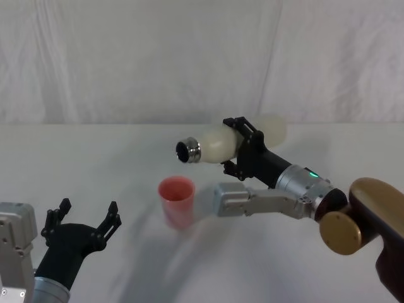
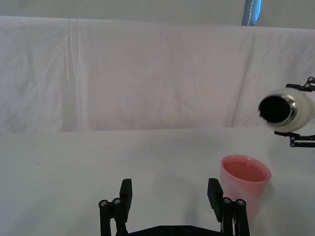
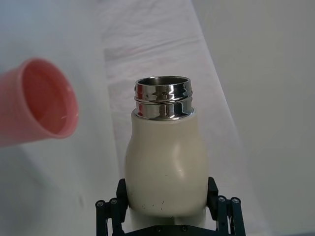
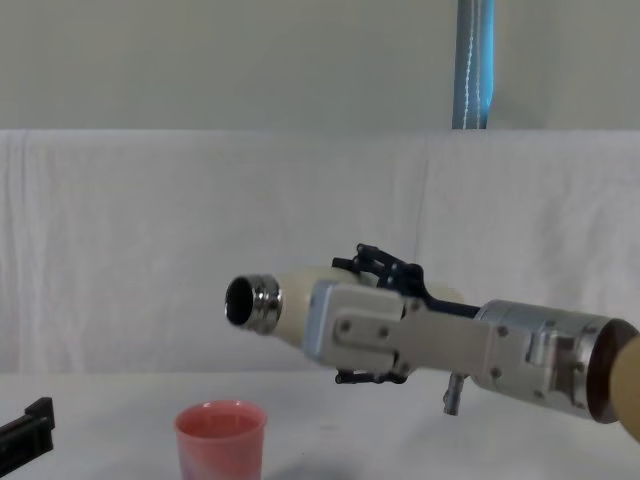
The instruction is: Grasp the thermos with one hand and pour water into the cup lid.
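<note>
I'm holding the thermos (image 1: 218, 142) tipped sideways, my right gripper (image 1: 243, 146) clamping its body, neck hanging above the upright cup lid (image 1: 176, 201) — left gripper (image 1: 85, 222) idling spread open nearby.

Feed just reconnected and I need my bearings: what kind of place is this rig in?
Probably a lab or test bench, not a kitchen: a white cloth hangs behind a white table, and just the thermos in the right tool and a pink cup are set out.

Lab setup, white cloth backdrop (image 4: 200, 230), white table (image 1: 95, 164)
</note>
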You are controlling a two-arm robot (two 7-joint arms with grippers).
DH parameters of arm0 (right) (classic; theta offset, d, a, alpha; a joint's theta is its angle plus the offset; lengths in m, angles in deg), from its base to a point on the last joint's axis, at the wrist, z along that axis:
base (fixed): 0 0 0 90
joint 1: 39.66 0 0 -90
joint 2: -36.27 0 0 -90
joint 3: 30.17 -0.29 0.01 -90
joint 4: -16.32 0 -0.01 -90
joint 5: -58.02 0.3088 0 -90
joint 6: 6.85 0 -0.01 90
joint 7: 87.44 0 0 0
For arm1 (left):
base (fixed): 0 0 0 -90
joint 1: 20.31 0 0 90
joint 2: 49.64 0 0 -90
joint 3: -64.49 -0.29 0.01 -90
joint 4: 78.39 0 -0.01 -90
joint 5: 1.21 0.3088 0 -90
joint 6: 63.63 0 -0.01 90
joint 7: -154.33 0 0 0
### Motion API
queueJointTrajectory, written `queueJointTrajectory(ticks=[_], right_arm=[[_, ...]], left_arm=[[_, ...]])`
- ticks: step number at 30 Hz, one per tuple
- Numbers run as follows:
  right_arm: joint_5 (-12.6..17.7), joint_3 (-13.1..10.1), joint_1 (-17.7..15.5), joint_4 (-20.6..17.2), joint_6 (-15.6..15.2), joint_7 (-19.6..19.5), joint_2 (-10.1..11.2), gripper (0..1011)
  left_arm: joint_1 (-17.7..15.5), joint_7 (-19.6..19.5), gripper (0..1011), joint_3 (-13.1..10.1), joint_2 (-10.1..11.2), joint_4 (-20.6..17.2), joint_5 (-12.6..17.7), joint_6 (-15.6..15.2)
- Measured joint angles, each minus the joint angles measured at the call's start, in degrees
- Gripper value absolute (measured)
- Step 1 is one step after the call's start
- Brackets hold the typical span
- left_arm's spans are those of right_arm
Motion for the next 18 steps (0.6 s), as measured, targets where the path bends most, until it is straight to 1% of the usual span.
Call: queueJointTrajectory(ticks=[1,2,5,6,9,10,13,15,16,17,18], right_arm=[[0.84,-0.43,-0.25,-0.24,0.08,0.43,-0.03,955],[2.63,-1.26,-0.69,-0.69,0.34,1.48,-0.09,955],[5.78,-2.72,-1.55,-1.57,0.51,3.18,-0.33,955],[8.5,-3.97,-2.3,-2.17,0.44,4.63,-0.67,955],[12.77,-6.0,-3.38,-2.78,0.1,6.54,-1.36,955],[15.88,-7.6,-4.28,-3.2,-0.38,7.91,-1.98,955],[19.93,-9.65,-5.39,-3.81,-1.28,9.44,-2.74,955],[23.91,-11.85,-6.57,-4.42,-2.54,10.83,-3.56,955],[24.68,-12.38,-6.81,-4.57,-2.84,11.08,-3.76,955],[26.91,-13.56,-7.49,-4.92,-3.77,11.71,-4.27,955],[26.91,-13.56,-7.49,-4.92,-3.77,11.71,-4.27,955]], left_arm=[[0.0,0.0,1001,0.0,0.0,0.0,0.0,0.0],[0.0,0.0,1001,0.0,0.0,0.0,0.0,0.0],[0.0,0.0,1001,0.0,0.0,0.0,0.0,0.0],[0.0,0.0,1001,0.0,0.0,0.0,0.0,0.0],[0.0,0.0,1001,0.0,0.0,0.0,0.0,0.0],[0.0,0.0,1001,0.0,0.0,0.0,0.0,0.0],[0.0,0.0,1001,0.0,0.0,0.0,0.0,0.0],[0.0,0.0,1001,0.0,0.0,0.0,0.0,0.0],[0.0,0.0,1001,0.0,0.0,0.0,0.0,0.0],[0.0,0.0,1001,0.0,0.0,0.0,0.0,0.0],[0.0,0.0,1001,0.0,0.0,0.0,0.0,0.0]])
